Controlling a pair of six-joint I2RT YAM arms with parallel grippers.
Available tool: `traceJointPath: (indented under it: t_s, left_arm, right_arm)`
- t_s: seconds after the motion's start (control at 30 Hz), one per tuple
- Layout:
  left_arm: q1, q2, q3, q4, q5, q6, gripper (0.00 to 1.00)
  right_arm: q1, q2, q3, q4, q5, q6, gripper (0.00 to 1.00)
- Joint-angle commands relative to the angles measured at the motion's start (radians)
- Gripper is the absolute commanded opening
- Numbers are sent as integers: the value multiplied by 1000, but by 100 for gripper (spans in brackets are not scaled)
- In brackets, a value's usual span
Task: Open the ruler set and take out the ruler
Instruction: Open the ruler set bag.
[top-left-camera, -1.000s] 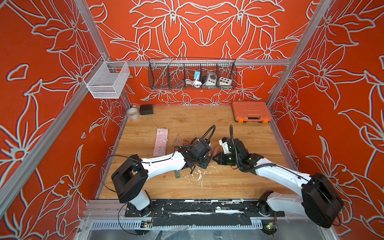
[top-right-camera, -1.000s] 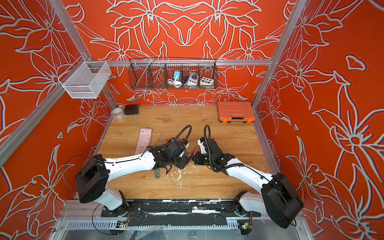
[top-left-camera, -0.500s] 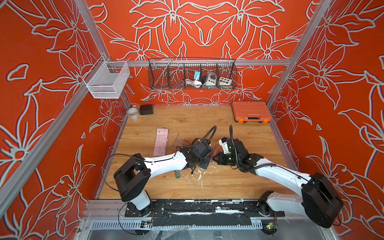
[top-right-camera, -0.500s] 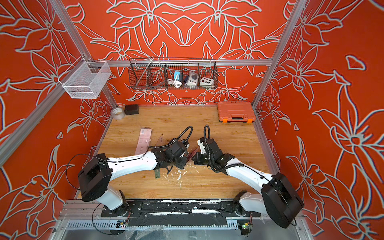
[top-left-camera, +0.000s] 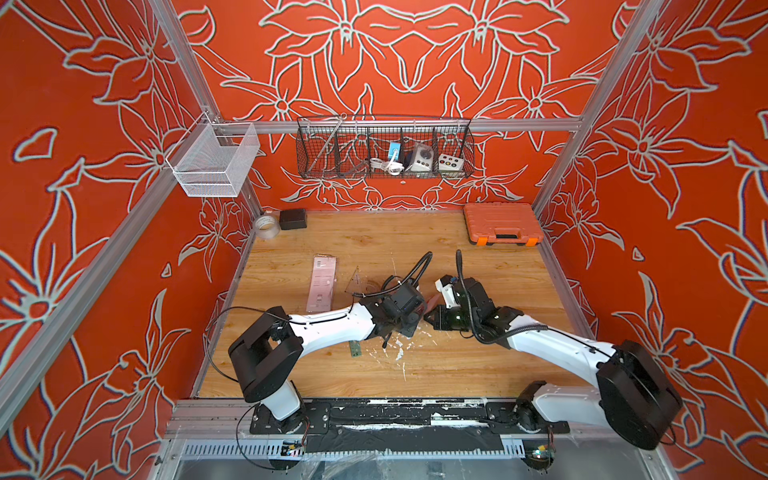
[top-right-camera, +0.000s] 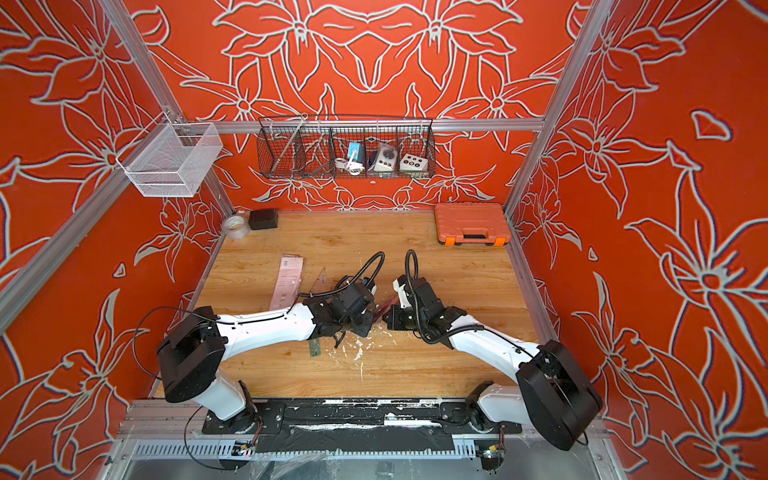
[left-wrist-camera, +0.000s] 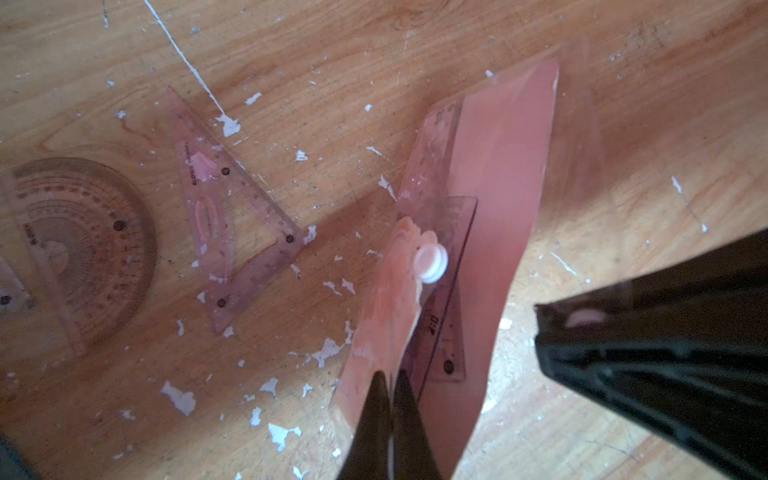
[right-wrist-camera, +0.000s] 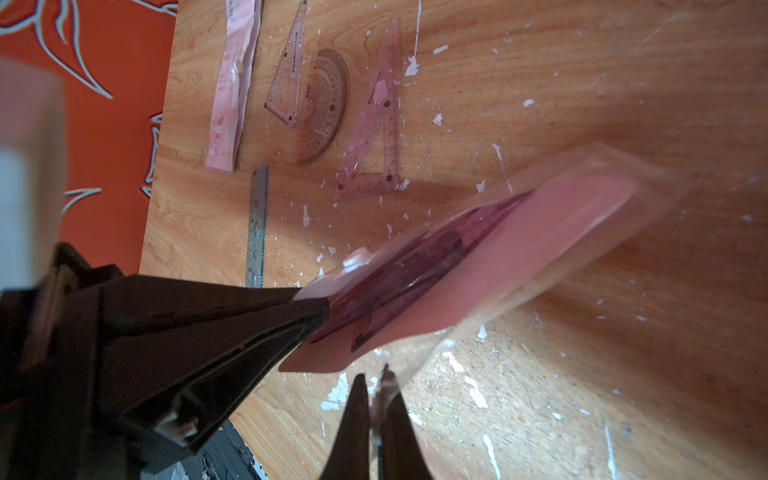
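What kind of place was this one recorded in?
Most likely a purpose-built robot recording cell, not a home or workshop: a wooden tabletop boxed in by orange floral walls on aluminium framing, with the left arm and right arm mounted along its front edge.

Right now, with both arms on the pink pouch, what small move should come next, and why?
Probably a peel: the left fingers draw the flap away while the right fingers hold firm. Both are shut, the left on the snap flap, the right on the clear edge of the pouch, and a ruler sits inside.
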Motion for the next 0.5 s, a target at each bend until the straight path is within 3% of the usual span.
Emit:
traceJointPath:
  t_s: [0.0,0.47]
  left_arm:
    - [1,-56,-42,-26,-68,-23,0]
    - [1,-255,-244,45,-187,-96,0]
  right_arm:
    - [2,15,15,-6,38,-11,0]
    - [8,235,80,38,-27,-30,0]
